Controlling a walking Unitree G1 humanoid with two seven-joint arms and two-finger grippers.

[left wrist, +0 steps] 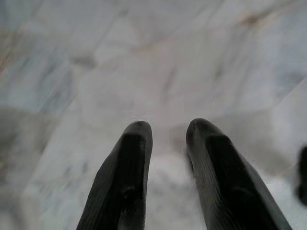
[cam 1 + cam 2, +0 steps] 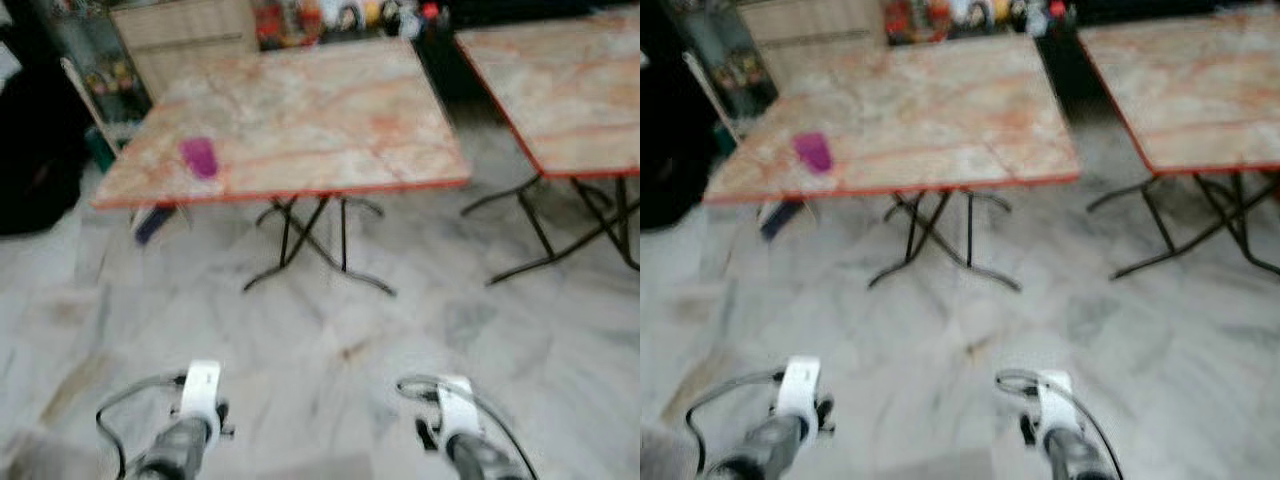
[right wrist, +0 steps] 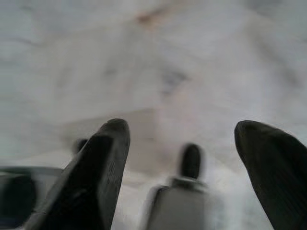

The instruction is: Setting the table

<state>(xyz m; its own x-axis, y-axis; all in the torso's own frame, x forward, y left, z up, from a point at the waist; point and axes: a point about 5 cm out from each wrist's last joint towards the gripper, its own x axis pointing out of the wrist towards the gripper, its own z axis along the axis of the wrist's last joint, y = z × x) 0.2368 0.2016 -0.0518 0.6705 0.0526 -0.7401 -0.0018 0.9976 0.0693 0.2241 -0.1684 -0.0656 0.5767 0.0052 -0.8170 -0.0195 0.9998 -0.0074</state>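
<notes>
1. Both arms sit low at the near edge of the head views, wrists up, over grey-veined marble floor (image 2: 330, 330). The left gripper (image 1: 165, 129) points down at the tiles with its fingers (image 1: 129, 163) a narrow gap apart, released and grasping nothing. The right gripper (image 3: 184, 134) has its fingers (image 3: 103, 163) spread wide, likewise empty.

2. Ahead stands a folding table (image 2: 300, 110) with a pinkish marble-pattern top, red edging and crossed black legs. A second table of the same kind (image 2: 570, 90) stands to its right, apart from it.

3. On the first table, near its front-left corner, sits a small purple thing (image 2: 199, 157), probably a cup; blur hides its shape, so its long axis cannot be told.

4. That purple thing lies forward and to the left of both grippers, well apart from them across open floor. The left arm looks nearer to it.

5. My judgement: the robot is approaching, and must close on the table before either arm can reach.

6. Shelves with colourful clutter (image 2: 330, 18) line the far wall.
</notes>
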